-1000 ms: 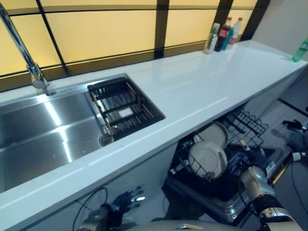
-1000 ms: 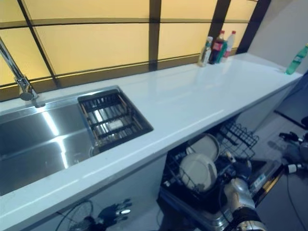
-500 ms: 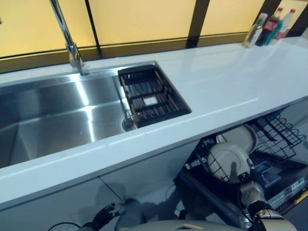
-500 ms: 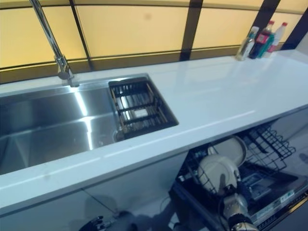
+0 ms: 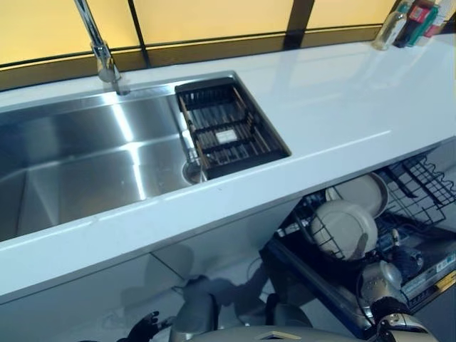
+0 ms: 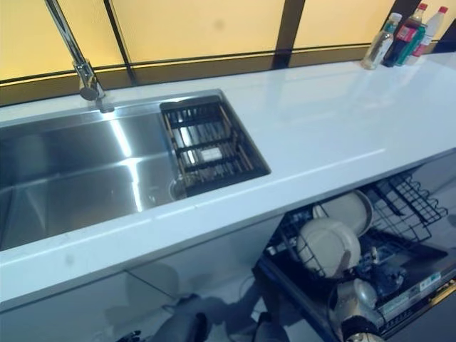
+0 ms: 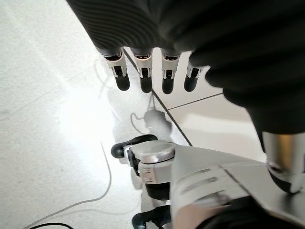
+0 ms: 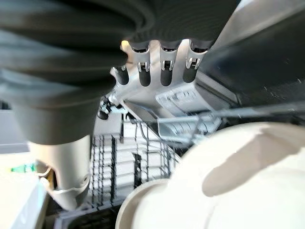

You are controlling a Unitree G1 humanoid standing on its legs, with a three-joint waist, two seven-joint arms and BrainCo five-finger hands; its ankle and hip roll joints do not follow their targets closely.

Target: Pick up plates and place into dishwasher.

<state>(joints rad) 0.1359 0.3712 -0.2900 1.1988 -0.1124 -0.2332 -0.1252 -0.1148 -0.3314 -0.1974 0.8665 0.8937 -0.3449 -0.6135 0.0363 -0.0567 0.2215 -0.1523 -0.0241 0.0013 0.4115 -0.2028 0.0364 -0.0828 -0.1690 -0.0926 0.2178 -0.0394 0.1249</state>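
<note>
Left eye view: two plates point(image 5: 345, 226) stand in the dishwasher rack point(image 5: 420, 187) at the lower right, under the counter point(image 5: 342, 107). The sink point(image 5: 85, 171) sits upper left.

Left wrist view: the left hand point(image 7: 143, 71) hangs over the floor, fingers straight (holding nothing).

Right wrist view: the right hand point(image 8: 162, 62) has loose, empty fingers, near the plates.

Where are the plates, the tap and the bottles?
plates point(image 5: 345, 228), left eye view, face of the front plate standing in the dishwasher rack.
tap point(image 6: 71, 53), right eye view, its slanted metal neck.
bottles point(image 6: 406, 35), right eye view, body of the dark bottle.
</note>
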